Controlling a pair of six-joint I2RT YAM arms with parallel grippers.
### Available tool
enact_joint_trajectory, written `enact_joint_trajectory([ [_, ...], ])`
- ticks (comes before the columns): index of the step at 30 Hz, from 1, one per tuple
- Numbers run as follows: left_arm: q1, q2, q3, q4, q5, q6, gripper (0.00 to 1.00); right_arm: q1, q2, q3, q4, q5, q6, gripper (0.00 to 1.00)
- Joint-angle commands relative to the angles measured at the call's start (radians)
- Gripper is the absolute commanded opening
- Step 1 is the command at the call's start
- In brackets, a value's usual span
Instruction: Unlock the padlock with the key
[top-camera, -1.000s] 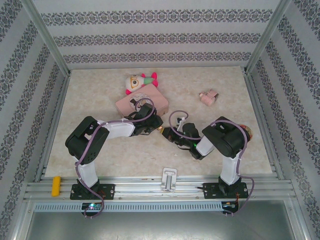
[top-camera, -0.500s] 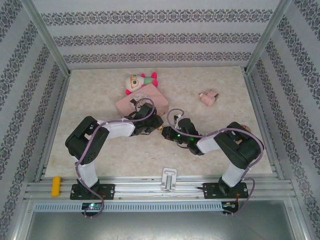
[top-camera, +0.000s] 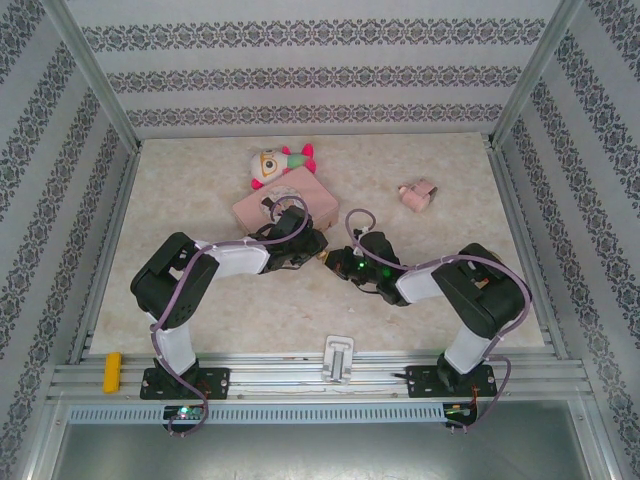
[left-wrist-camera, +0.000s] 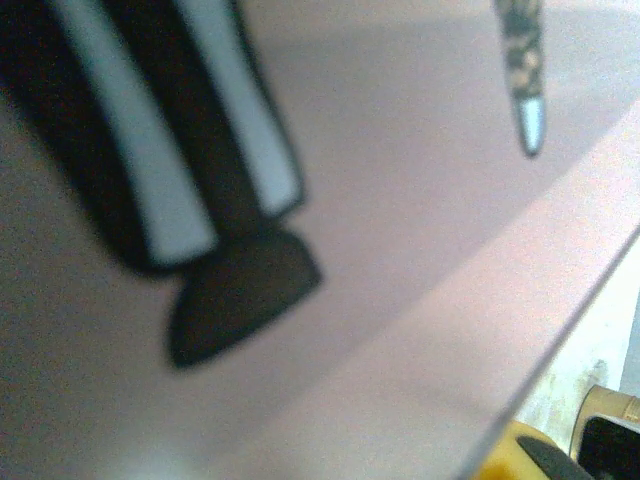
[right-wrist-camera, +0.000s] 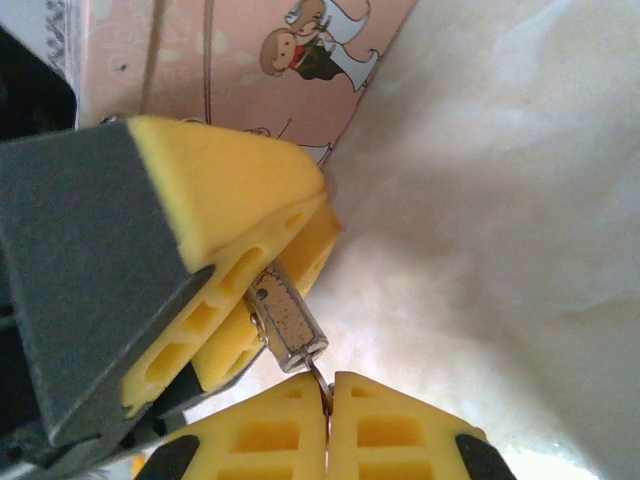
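Just beside the pink box (top-camera: 285, 205) on the bench (top-camera: 442, 326), the left pincer (right-wrist-camera: 290, 250) is clamped on the body of the tiny padlock (right-wrist-camera: 287, 325). The right pincer (right-wrist-camera: 327, 410) is closed tight on the small key at the lock's lower end.

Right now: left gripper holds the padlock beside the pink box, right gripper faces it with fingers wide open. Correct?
No. The right gripper isn't open: the right wrist view shows its yellow fingers pressed together on the thin key at the end of the padlock. The rest stands: the left gripper holds the padlock beside the pink box.
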Motion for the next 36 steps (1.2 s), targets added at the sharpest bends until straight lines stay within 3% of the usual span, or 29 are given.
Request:
enact_joint_trajectory([
  [1, -0.05, -0.007, -0.049, -0.024, 0.255, -0.045, 0.03, -0.03, 0.016, 0.03, 0.308, 0.055, 0.157, 0.0],
  [10, -0.05, -0.038, -0.103, 0.093, 0.262, -0.059, 0.05, -0.045, 0.145, -0.037, 0.634, 0.07, 0.419, 0.0],
  [21, -0.05, -0.049, -0.143, 0.21, 0.269, -0.074, 0.15, -0.033, 0.14, -0.053, 0.634, 0.139, 0.441, 0.0],
  [25, -0.048, -0.05, -0.155, 0.247, 0.257, -0.08, 0.25, -0.032, 0.143, -0.055, 0.635, 0.144, 0.445, 0.0],
  [32, -0.041, -0.072, -0.177, 0.284, 0.23, -0.077, 0.56, -0.033, 0.137, -0.052, 0.635, 0.154, 0.443, 0.0],
  [36, -0.033, -0.105, -0.189, 0.262, 0.198, -0.059, 0.59, -0.033, 0.146, -0.049, 0.634, 0.155, 0.447, 0.0],
])
